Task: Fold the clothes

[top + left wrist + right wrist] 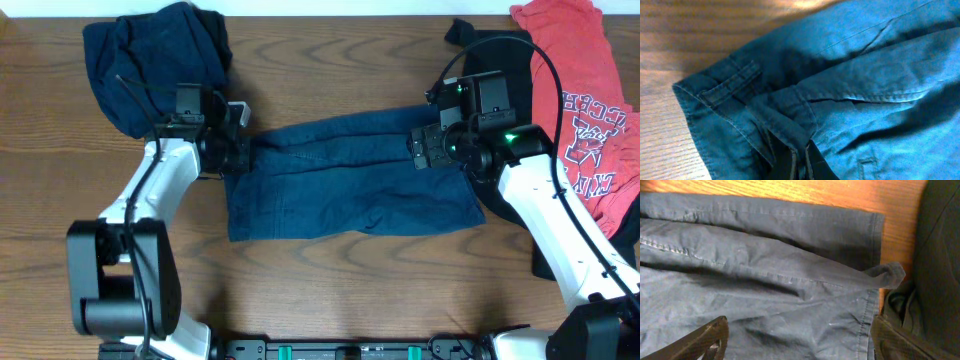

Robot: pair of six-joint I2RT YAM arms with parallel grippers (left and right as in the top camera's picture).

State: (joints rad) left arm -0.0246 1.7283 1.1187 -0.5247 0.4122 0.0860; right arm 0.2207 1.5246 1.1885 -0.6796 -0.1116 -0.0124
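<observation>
Right, early stage: denim shorts (pixel 350 180) spread flat at table ctr, waistband clamped by closed left gripper (pixel 243 150); right gripper (pixel 421 148) held wide, empty, over hem. Navy pile (pixel 150 60) & red tee (pixel 585 100) left unfolded.

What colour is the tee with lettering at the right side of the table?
The tee is red with dark lettering, seen best in the overhead view.

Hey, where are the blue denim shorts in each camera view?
Overhead: the navy blue denim shorts lie spread at centre.
Left wrist: they fill most of the frame, belt loop at left.
Right wrist: they cover left and centre, hem at right.
Shared landmark: the brown wooden table along each top edge.
</observation>
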